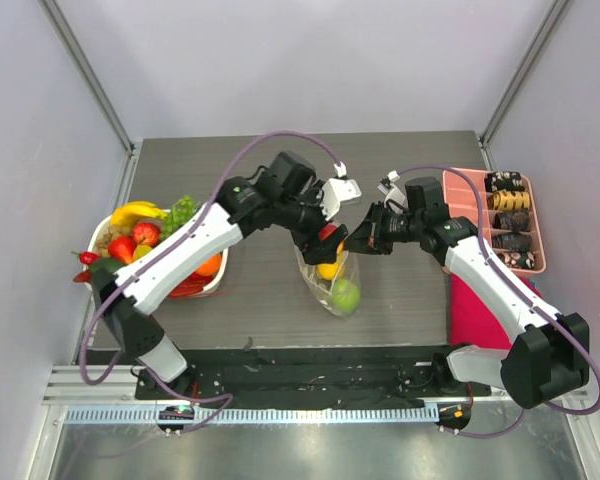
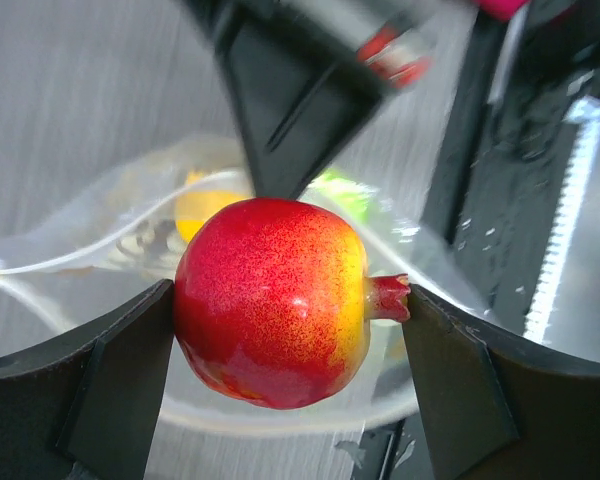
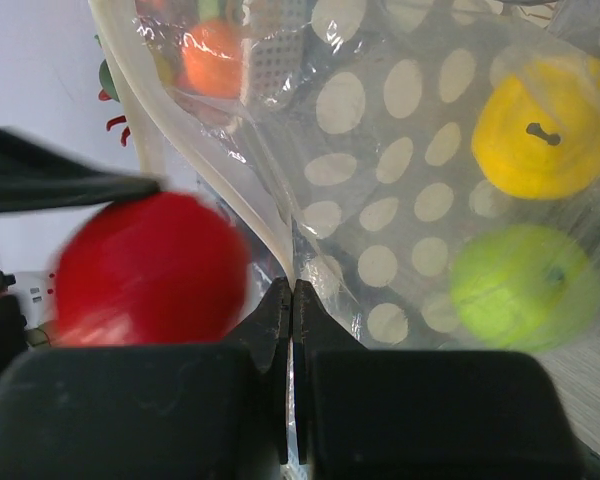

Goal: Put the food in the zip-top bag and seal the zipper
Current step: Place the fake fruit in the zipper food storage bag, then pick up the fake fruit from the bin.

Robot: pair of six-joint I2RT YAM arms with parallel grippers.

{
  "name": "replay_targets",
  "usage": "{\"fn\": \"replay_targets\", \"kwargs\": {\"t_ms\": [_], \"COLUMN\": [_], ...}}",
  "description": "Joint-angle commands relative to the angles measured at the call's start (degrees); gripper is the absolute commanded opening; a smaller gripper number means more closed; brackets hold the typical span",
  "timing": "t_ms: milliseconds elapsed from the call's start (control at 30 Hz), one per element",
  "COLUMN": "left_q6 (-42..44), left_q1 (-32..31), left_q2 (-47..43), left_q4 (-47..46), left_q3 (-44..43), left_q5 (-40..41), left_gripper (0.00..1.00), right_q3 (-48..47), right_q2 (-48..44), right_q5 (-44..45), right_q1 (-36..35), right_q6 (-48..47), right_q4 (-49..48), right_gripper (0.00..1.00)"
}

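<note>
Top external, arm poses: from the near edge of the table (image 1: 260,300), the left arm stretched up and rightward toward the middle, while the right arm bent leftward to meet it
Zip-top bag (image 1: 333,283): lay mid-table between the two arms, with its closed end nearest and its mouth lifted toward the grippers
Green apple (image 1: 345,294): was inside the bag at its near end
Yellow fruit (image 1: 328,268): was inside the bag, just beyond the apple
Right gripper (image 1: 364,238): fingers were pressed together on the bag's mouth edge, holding it up; right wrist view showed dotted film pinched between them
Left gripper (image 1: 326,233): pointed down over the bag's mouth, fingers clamped on the red fruit (image 2: 270,300) from both sides
Red fruit's place: hung above the open mouth, not inside the bag
Zipper: unsealed, with the mouth gaping
White basket (image 1: 103,226): stood at the left, partly under the left arm, holding a banana (image 1: 138,211) and other food
Pink tray (image 1: 462,200): sat at the far right with dark and yellow patterned cloth rolls
</note>
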State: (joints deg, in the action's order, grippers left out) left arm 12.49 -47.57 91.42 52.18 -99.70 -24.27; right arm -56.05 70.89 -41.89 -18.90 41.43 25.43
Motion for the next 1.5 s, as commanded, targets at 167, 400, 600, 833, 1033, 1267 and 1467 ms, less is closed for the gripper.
{"fn": "replay_targets", "kwargs": {"t_ms": [167,400,600,833,1033,1267,1467], "left_q6": [1.5,4.0,9.4,19.4,15.0,7.6,5.3], "left_q1": [-0.4,-0.2,9.6,35.1,41.0,40.7,40.1], "left_q2": [3.7,0.4,-6.7,-13.4,-11.5,3.7,8.8], "left_q4": [-1.2,6.3,19.5,28.1,18.6,17.5,13.6], "left_q3": [4.3,-3.7,-9.3,-4.1,2.4,-1.5,-2.3], "left_q5": [8.3,7.9,2.9,1.8,10.6,14.4,19.1], "left_gripper": [0.98,1.0,1.0,1.0,1.0,0.94,0.94], "right_q3": [-2.2,-2.4,-2.3,-1.7,0.2,-0.5,-0.7], "right_q2": [-2.2,-2.4,-2.6,-2.5,-2.3,-2.3,-2.2], "right_q5": [-1.0,-0.7,-0.5,-0.3,-0.2,0.1,0.2], "right_q1": [0.1,0.2,0.3,0.3,0.3,0.3,0.4], "right_q6": [-0.6,-1.4,-2.2,-2.1,-0.9,-0.8,-1.1], "right_q4": [0.0,0.6,0.9,0.7,-1.2,-1.2,-0.8], "right_gripper": [0.01,0.01,0.01,0.01,0.01,0.01,0.01]}}
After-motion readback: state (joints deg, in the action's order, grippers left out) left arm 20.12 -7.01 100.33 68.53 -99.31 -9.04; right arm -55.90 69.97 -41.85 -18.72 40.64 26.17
